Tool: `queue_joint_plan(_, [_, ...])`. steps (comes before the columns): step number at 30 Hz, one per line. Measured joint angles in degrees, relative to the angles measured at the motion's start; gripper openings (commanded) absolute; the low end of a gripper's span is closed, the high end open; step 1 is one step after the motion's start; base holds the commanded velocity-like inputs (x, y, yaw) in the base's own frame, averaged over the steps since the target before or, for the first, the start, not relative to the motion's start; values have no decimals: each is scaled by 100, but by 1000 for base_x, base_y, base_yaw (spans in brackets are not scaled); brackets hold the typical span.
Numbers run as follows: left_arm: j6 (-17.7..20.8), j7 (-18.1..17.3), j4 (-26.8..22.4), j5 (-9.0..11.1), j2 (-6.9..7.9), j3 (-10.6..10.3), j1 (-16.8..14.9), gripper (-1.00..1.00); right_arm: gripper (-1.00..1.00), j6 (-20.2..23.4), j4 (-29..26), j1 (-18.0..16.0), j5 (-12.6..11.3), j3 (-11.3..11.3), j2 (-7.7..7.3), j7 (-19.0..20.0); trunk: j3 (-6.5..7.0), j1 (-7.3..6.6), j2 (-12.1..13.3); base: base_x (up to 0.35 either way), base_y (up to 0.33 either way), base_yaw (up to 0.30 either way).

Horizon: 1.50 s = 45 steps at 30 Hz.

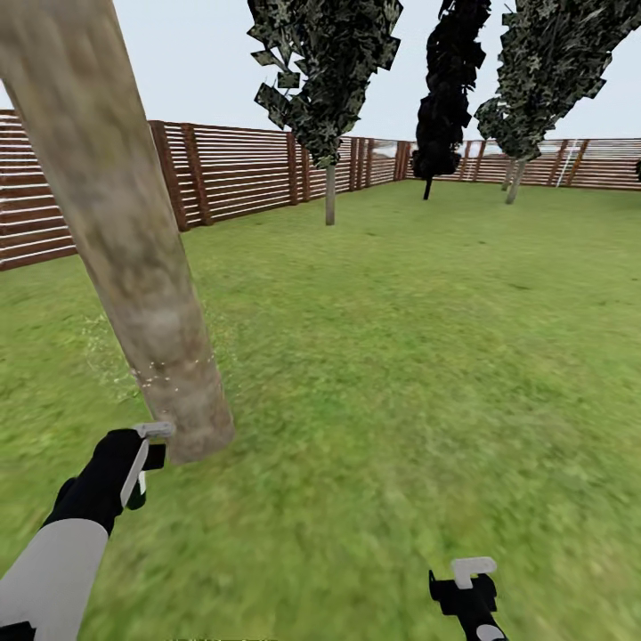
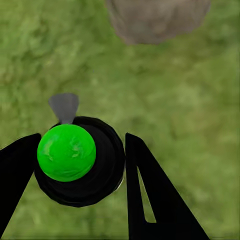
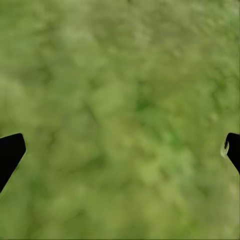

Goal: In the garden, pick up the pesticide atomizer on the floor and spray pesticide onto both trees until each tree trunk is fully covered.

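Left gripper (image 2: 80, 165) clasps atomizer (image 2: 80, 162) — seemingly — near tree trunk (image 1: 133, 240).

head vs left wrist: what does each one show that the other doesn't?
Head view: the brown slat fence, far trees, sky, and the right tool open above grass. Left wrist view: the atomizer from above, black body with a green top, held between the left tool's fingers. Both: the near tree trunk and lawn.
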Motion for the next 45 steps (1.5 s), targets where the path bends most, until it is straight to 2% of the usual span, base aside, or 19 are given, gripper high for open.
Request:
queue_joint_plan(6, [1, -38, -34, 69, -27, -14, 0, -100, 100, -2, 5, -3, 0, -8, -17, -10, 0, -2, 0, 224, -149, 35])
queue_joint_plan(17, [-2, -37, -63, 61, -85, -8, 0, -100, 100, -2, 6, -1, -3, -8, -27, -11, 0, -2, 0, 268, -153, 0])
queue_joint_plan(27, [0, -37, -71, 61, -85, -8, 0, -100, 100, -3, 2, -2, 1, -8, -18, -11, 0, 0, 0, 102, -252, 0])
queue_joint_plan(37, [2, -38, -74, 60, -83, 24, 2, -100, 100, -2, 4, -1, 1, 0, -8, -10, 0, -2, 0, 96, -268, 254])
queue_joint_plan(45, [7, -36, -72, 61, -77, 30, 5, -100, 100, -2, 2, -1, -5, -6, -11, -10, 0, 1, 0, 92, -204, 108])
